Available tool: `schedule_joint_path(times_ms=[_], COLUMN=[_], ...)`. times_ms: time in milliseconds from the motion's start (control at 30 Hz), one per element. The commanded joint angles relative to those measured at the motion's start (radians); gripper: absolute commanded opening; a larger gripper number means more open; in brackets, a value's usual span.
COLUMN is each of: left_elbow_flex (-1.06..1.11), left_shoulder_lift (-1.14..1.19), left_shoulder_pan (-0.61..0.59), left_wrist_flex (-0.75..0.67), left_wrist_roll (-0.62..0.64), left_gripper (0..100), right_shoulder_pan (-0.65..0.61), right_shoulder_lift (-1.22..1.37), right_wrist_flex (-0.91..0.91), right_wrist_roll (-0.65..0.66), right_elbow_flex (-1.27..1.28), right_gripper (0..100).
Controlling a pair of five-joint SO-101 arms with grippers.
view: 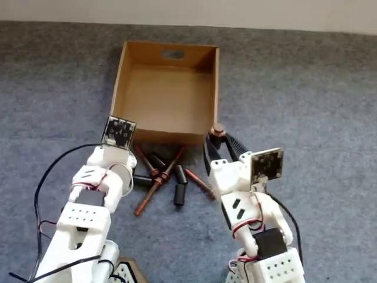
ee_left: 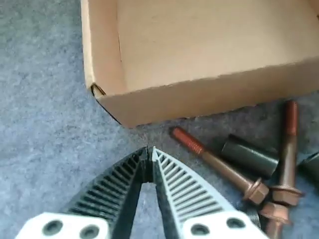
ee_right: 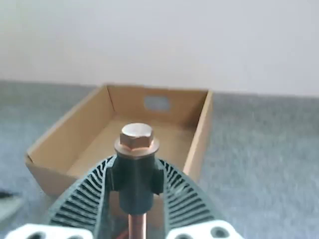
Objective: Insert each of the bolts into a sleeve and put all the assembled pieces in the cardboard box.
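Bolt (ee_right: 136, 138) seated in a dark sleeve (ee_right: 132, 181), gripped by the right hand (ee_right: 133, 172) just outside the cardboard box (ee_right: 65, 142).

We see the right hand closed around the sleeve, with the bolt's six-sided copper-coloured head standing above the fingers. From above, this hand sits beside the box's near right corner. In front of the box's near wall, several loose bolts (view: 154, 183) and loose sleeves (view: 178, 194) lie crossed in a small heap on the grey tabletop (view: 306, 106), between the two arms. The left hand (ee_left: 148, 155) is closed with its fingertips touching and nothing between them. It hovers by the box's near left corner, just beside the heap.
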Motion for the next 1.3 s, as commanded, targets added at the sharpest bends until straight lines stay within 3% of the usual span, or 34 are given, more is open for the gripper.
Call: schedule_joint_path(times_ms=[0, 233, 633, 800, 933, 1267], left_elbow_flex=[0.001, 0.005, 0.015, 0.015, 0.016, 0.016], left_shoulder_lift=[-0.024, -0.024, -0.024, -0.024, -0.024, -0.024], left_shoulder_pan=[-0.007, -0.005, -0.005, -0.005, -0.005, -0.005], left_wrist_flex=[-0.023, -0.023, -0.023, -0.023, -0.023, -0.023], left_wrist_roll=[-0.003, -0.005, -0.005, -0.006, -0.008, -0.008], left_gripper=[3, 3, 3, 3, 3, 3], right_shoulder_pan=[-0.051, -0.084, -0.082, -0.054, -0.012, 0.013], right_shoulder_lift=[0.001, 0.165, 0.944, 1.273, 1.512, 1.959], right_wrist_flex=[0.007, 0.005, 0.007, 0.016, 0.104, 0.475], right_wrist_roll=[0.014, 0.091, 0.086, -0.078, -0.180, -0.178], right_elbow_flex=[-0.177, -0.476, -0.865, -0.995, -1.187, -1.730], right_gripper=[0.9, 0.9, 0.7, 0.7, 0.7, 0.7])
